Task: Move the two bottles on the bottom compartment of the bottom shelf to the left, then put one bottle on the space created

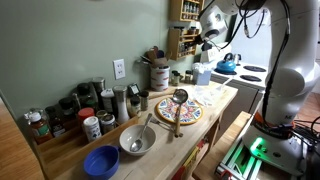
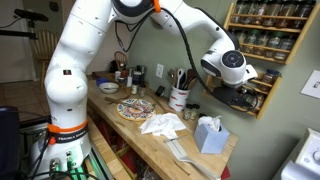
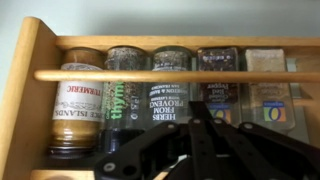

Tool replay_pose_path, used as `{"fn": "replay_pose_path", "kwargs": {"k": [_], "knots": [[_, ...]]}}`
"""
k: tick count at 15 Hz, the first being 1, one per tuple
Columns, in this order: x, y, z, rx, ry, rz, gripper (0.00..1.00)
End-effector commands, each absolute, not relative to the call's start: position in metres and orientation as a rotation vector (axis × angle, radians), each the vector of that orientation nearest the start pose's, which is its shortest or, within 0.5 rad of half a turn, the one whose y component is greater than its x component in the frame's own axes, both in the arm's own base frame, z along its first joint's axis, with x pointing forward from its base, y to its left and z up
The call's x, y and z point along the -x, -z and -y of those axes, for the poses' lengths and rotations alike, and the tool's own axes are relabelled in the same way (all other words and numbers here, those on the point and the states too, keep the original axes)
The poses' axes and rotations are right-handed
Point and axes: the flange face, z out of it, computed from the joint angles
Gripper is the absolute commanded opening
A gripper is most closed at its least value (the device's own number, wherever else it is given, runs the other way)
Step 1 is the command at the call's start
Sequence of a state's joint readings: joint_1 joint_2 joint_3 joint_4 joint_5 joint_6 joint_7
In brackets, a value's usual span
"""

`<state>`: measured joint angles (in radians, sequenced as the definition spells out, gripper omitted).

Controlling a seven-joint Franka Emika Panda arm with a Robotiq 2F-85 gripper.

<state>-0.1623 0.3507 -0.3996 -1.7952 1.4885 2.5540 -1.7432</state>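
Observation:
The brown wooden spice rack (image 2: 262,48) hangs on the wall above the counter and also shows in an exterior view (image 1: 184,28). My gripper (image 2: 226,96) is at the rack's lower tiers, seen again in an exterior view (image 1: 207,38). The wrist view looks straight into one compartment behind a wooden rail (image 3: 150,74). It holds several bottles in a row, their labels upside down: turmeric (image 3: 78,100), thyme (image 3: 126,92), Herbs from Provence (image 3: 170,92) and a dark-labelled one (image 3: 218,78). My gripper (image 3: 197,108) is shut and empty, its tips just in front of the Provence and dark-labelled bottles.
On the counter below stand a patterned plate (image 1: 183,110), a white bowl (image 1: 137,141), a blue bowl (image 1: 101,161), dark-lidded jars (image 1: 75,110), a utensil crock (image 2: 180,97) and a tissue box (image 2: 209,133). A blue kettle (image 1: 227,65) sits on the stove.

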Motion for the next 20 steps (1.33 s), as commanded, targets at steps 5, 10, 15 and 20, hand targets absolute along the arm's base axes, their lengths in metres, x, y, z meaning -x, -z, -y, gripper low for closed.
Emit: {"fn": "replay_pose_path", "kwargs": {"k": [5, 10, 15, 20], "knots": [[-0.576, -0.401, 0.345, 2.662, 1.469, 0.221, 0.00], [-0.577, -0.395, 0.341, 2.610, 1.433, 0.265, 0.00], [-0.582, -0.394, 0.343, 2.633, 1.451, 0.236, 0.00], [-0.583, -0.391, 0.355, 2.645, 1.495, 0.168, 0.00]]}}
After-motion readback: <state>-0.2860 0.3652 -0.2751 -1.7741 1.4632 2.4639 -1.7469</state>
